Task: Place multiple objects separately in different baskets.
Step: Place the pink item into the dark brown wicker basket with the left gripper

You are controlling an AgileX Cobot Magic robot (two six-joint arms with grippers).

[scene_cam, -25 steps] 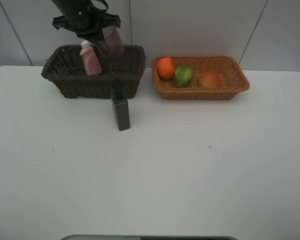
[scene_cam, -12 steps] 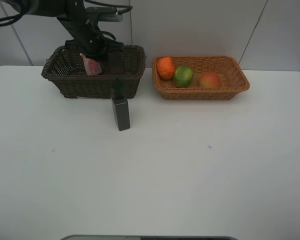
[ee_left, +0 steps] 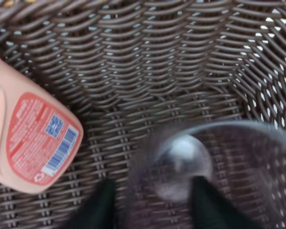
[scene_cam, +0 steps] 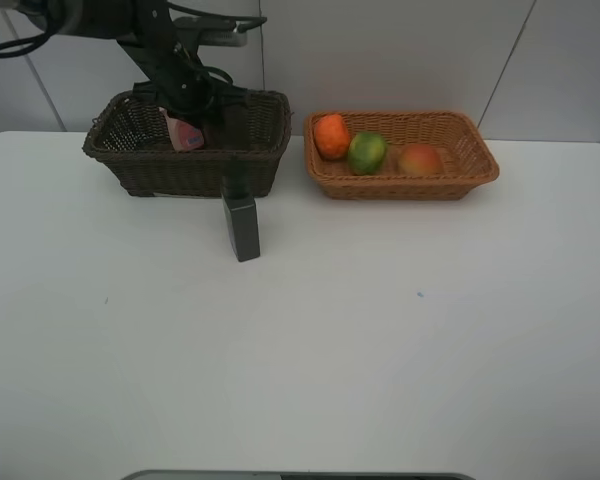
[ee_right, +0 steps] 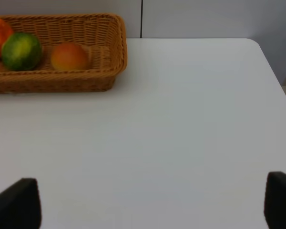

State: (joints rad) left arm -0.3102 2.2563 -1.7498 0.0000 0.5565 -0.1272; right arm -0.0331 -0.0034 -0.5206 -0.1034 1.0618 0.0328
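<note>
Inside the deep dark-brown wicker basket [ee_left: 181, 62], the left gripper [ee_left: 150, 202] has its dark fingers [ee_left: 102, 205] around the translucent mauve tumbler [ee_left: 205, 176], beside the pink bottle [ee_left: 26, 138]. The right gripper [ee_right: 148, 205] hangs spread wide and empty above the white table [ee_right: 181, 119].

Black left arm [scene_cam: 158, 55] above the dark basket [scene_cam: 180, 172], matte, blocky links with a pale grey bar across the top and thin black cables looping beside it. Left gripper [ee_left: 150, 205] with two dark green-black fingers [ee_left: 204, 202], blurred, tapered. Right gripper [ee_right: 143, 202] showing only two black finger [ee_right: 16, 202] tips, squared, matte, no markings visible.
</note>
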